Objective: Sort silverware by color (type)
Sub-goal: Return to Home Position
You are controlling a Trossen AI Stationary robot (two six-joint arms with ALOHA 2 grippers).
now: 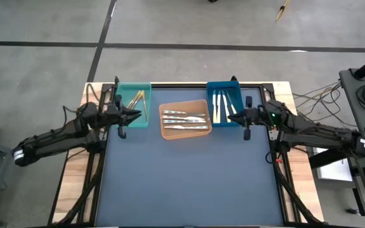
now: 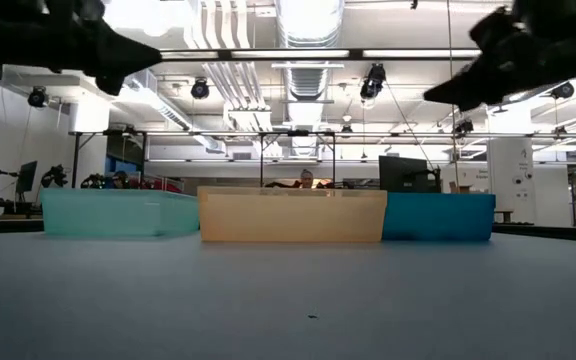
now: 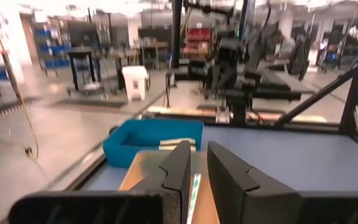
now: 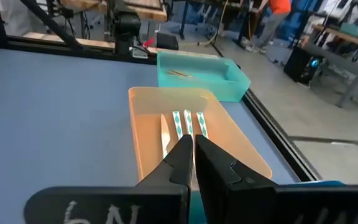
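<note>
Three bins hold silverware (image 1: 184,119): teal bin (image 1: 134,125), orange bin (image 1: 185,135), blue bin (image 1: 224,85). Left hand (image 1: 138,114) narrow, empty; right hand (image 1: 230,117) closed, empty.

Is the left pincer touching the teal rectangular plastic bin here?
Apart. The low view shows the left pincer hanging high above the teal rectangular plastic bin, with a wide band of lit room visible between them.

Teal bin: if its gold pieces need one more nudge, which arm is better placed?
Left. The left gripper hangs at the edge of the teal bin, beside the gold pieces; the right gripper is at the blue bin, with the orange bin between.
</note>
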